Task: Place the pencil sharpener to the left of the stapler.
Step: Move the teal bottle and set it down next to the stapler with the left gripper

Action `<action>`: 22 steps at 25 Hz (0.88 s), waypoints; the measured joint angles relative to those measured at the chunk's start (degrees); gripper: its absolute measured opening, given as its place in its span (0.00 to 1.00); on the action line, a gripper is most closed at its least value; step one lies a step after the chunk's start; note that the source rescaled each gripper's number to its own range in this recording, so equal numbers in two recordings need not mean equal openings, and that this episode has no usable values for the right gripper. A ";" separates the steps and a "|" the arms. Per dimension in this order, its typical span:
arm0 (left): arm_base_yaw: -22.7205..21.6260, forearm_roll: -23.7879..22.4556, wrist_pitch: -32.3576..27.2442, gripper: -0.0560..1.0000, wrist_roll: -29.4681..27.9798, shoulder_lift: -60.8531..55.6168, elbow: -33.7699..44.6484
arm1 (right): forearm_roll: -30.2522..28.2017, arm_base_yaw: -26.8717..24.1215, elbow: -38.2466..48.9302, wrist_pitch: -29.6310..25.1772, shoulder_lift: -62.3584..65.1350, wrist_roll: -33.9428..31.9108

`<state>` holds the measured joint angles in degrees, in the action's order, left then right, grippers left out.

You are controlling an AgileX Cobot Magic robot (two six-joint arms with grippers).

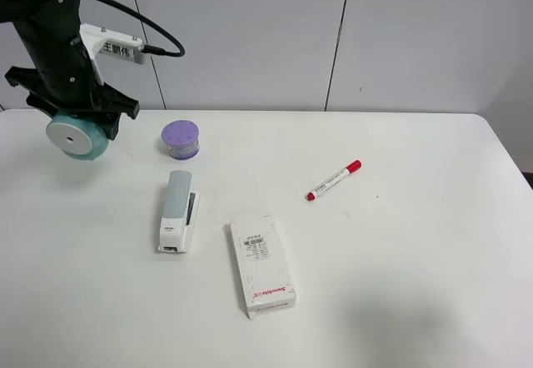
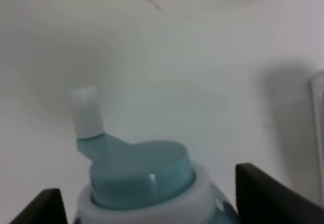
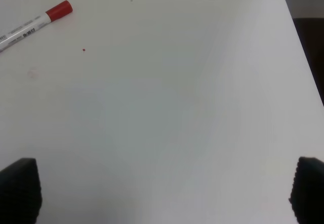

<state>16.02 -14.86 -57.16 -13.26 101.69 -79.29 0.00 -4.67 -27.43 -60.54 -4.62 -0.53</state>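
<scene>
The teal pencil sharpener (image 1: 77,138), white round face towards the camera, is over the far left of the table, with my left gripper (image 1: 81,111) shut on it from above. It is left of and farther back than the stapler (image 1: 177,211), a grey-topped, white-based bar in the left middle. The left wrist view shows the sharpener (image 2: 136,176) between both dark fingers (image 2: 268,193), its white-tipped crank sticking out. It is held clear of the table. My right gripper (image 3: 162,193) is open over bare table and is out of the high view.
A purple round container (image 1: 181,138) stands behind the stapler. A white labelled box (image 1: 261,264) lies to the stapler's front right. A red-capped marker (image 1: 333,180) lies right of centre, also in the right wrist view (image 3: 30,24). The table's right edge (image 3: 304,57) is close to the right gripper.
</scene>
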 joint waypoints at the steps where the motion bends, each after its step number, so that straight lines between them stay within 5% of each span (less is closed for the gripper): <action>1: -0.47 0.91 2.13 0.05 -0.25 -0.83 2.48 | 0.00 0.00 0.00 0.00 0.00 0.00; 11: -1.65 5.84 18.11 0.05 -0.67 -3.24 19.09 | 0.00 0.00 0.00 0.00 0.00 0.00; 22: -1.65 8.62 24.70 0.05 -0.77 3.09 20.41 | 0.00 0.00 0.00 0.00 0.00 0.00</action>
<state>14.36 -6.24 -32.46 -14.03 104.78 -58.88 0.00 -4.67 -27.43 -60.54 -4.62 -0.53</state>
